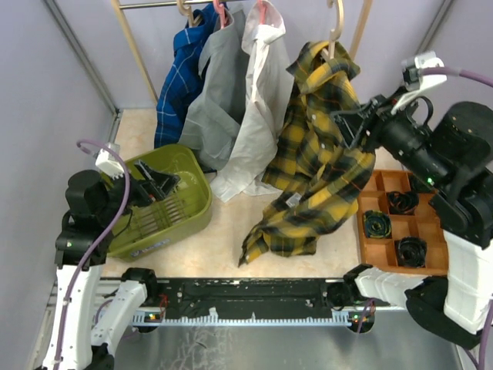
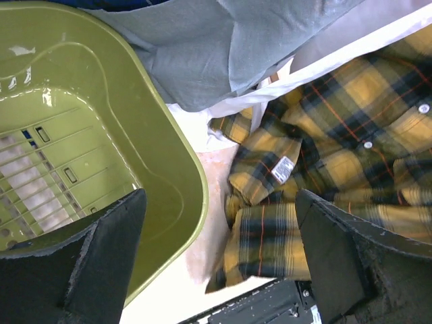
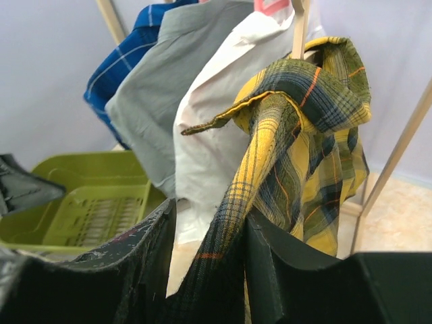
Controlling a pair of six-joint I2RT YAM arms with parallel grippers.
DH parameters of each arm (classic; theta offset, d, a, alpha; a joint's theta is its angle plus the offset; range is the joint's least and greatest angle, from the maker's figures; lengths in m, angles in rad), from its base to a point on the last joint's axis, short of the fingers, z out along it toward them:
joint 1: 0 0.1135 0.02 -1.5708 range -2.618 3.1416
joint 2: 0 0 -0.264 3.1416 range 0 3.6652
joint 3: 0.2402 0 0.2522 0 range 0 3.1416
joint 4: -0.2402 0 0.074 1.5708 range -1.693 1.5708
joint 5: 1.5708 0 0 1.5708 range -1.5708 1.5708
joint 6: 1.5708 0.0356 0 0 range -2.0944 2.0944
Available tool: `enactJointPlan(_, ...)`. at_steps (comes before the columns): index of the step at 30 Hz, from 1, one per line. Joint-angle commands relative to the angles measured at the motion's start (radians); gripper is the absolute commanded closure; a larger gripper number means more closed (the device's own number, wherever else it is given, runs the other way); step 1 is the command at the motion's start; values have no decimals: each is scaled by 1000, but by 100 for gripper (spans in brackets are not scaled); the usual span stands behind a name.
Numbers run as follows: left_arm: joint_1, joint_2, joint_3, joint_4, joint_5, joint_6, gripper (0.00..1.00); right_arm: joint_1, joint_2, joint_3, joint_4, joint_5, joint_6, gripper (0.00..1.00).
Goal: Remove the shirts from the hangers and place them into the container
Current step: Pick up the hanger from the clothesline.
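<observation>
Four shirts hang in a row on the rack: blue check (image 1: 179,73), grey (image 1: 218,92), white (image 1: 260,100) and yellow-and-black plaid (image 1: 316,162). The plaid shirt droops from a pale wood hanger (image 1: 336,27), and its hem lies on the table. My right gripper (image 1: 353,119) is shut on a bunched fold of the plaid shirt (image 3: 270,148), which runs between its fingers (image 3: 290,270). Pink hangers (image 1: 221,11) carry the grey and white shirts. The olive-green container (image 1: 173,208) sits at the left. My left gripper (image 1: 159,181) hovers open over its container (image 2: 101,135), holding nothing.
An orange divided tray (image 1: 368,231) of black parts sits on the right, under the right arm. Straight wooden rack poles (image 1: 135,50) stand at the back, with purple walls on both sides. A black rail (image 1: 246,297) runs along the near edge.
</observation>
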Motion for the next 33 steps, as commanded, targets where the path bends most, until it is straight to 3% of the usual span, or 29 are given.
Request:
enactJointPlan(1, 6, -18, 49, -65, -11, -3, 4, -6, -64, -58, 21, -81, 41, 100)
enactJointPlan(23, 6, -53, -44, 26, 17, -103, 4, -6, -57, 99, -189, -57, 8, 100)
enactJointPlan(29, 6, -63, -6, -19, 27, -98, 4, -6, -64, 156, -200, -117, 53, 100)
enactJointPlan(33, 6, -68, 52, -94, 34, -71, 4, -5, -114, 96, -128, -230, 99, 100)
